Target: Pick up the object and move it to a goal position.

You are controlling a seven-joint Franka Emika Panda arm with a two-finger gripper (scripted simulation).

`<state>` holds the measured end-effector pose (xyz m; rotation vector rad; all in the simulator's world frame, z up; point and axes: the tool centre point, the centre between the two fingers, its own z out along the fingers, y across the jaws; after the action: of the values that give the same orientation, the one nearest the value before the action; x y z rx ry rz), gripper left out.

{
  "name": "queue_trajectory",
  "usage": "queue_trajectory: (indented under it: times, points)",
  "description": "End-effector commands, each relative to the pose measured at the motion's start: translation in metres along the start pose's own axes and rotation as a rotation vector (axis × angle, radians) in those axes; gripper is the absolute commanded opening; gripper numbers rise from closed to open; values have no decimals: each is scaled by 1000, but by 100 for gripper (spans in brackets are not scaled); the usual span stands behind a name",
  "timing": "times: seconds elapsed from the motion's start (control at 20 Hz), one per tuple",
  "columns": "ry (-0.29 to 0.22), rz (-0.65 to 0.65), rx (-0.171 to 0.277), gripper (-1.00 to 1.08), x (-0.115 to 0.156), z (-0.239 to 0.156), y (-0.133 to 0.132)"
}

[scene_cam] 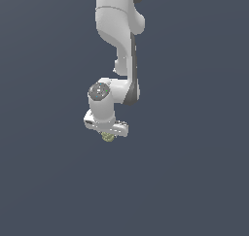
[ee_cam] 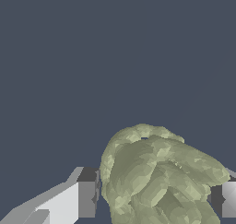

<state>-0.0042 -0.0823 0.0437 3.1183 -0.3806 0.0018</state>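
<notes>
The object (ee_cam: 156,177) is a lumpy olive-green and tan clump with a bumpy, mottled surface. In the wrist view it fills the space between the two fingers: one grey pad (ee_cam: 86,199) stands just beside it on one side, the other pad (ee_cam: 228,199) on the opp. side, both about touching its surface. So the fingers are wide apart, with the clump between them, and hold it — no free gap shows on either side.

In the exterior view only a small part of the object (scene_cam: 107,137) shows, greenish, peeking out directly under the white gripper (scene_cam: 108,133). The gripper body hides the rest, and the fingers cannot be told apart there.

The gripper points down, approx. in the middle of the exterior view. Above it sits the round wrist joint w/ a grey cap (scene_cam: 99,91), and the white arm (scene_cam: 116,26) goes up from there to the top edge of the picture.

All around is a plain dark blue-grey surface (scene_cam: 194,157) — same in both views.
</notes>
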Motion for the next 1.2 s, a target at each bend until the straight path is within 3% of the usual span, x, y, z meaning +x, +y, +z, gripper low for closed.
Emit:
queue_trajectory:
  times: [0.0, 0.55, 1.15]
  points:
    - [0, 0, 0, -100, -1, -1, -1]
    - [0, 0, 0, -100, -22, -31, -22]
    - [0, -1, -1, -100, -80, -115, -81]
